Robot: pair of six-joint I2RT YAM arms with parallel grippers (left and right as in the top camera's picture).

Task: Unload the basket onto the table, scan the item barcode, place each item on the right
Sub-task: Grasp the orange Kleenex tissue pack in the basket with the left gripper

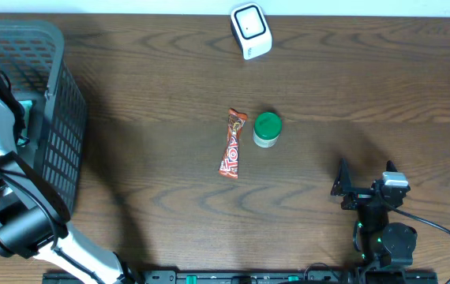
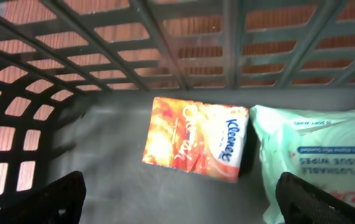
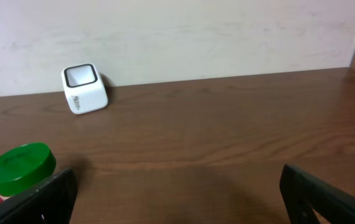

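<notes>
Left gripper (image 2: 179, 208) is hanging down inside the grey plastic basket (image 1: 59, 95) at the far left of the table (image 1: 162, 71), fingers (image 2: 53, 199) spread wide apart w/ nothing between them. Wrist cam is looking straight at the basket floor. An orange Kleenex pack (image 2: 196, 138) is lying flat just ahead of the jaws, roughly centred btw them. A pale green flushable wipes pack (image 2: 317, 158) is lying right beside it on its right, edges touching or nearly so. I'm reading the Kleenex pack as the item I'm going for, since it's sitting in line w/ the open jaws. No barcode is showing on its upper face.

Moving right to mid-table, a snack bar (image 1: 234, 143) in a red-orange wrapper is lying flat, and a green-lidded jar (image 1: 267, 129) is standing upright just beside it on the right. Whether those two are done w/ I can't tell. Scanner (image 1: 251, 31), a small white block, is sitting at the far edge, well apart from the basket.

Right gripper (image 3: 177, 202) is waiting low over the table at the near right, also spread wide and empty, facing the scanner and jar.

Progress, as I'm judging it: early in this cycle. Nothing is being held and nothing is near the scanner. Left to do: close on the pack, lift it clear of the basket wall, carry it across, then find the barcode face and turn it to the scanner window, poss. handing over to the right arm.
</notes>
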